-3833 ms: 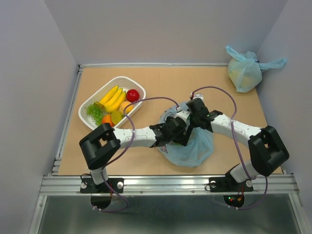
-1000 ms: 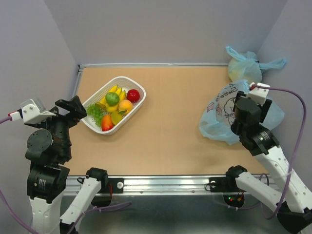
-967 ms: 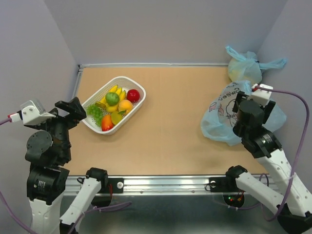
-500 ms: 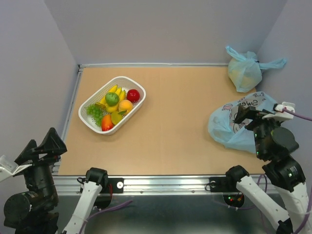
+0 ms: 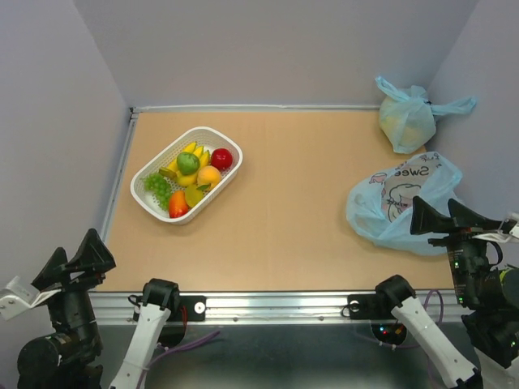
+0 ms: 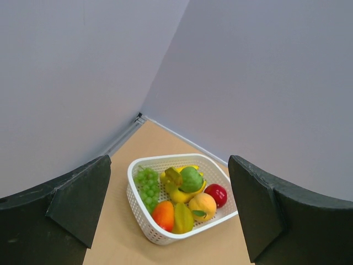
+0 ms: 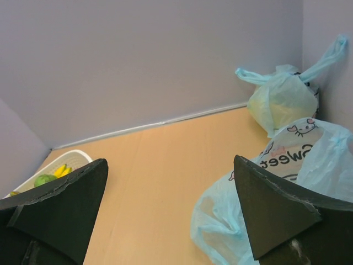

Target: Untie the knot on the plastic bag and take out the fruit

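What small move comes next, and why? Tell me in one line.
Probably none beyond settling both arms at rest: the fruit sits piled in the white basket, the printed plastic bag lies slack at the right, and the left end effector and right end effector are open and empty at the near edge.

the plastic bag (image 5: 397, 207) reads "swe", probably "sweet", its last letters creased; nothing else is readable.
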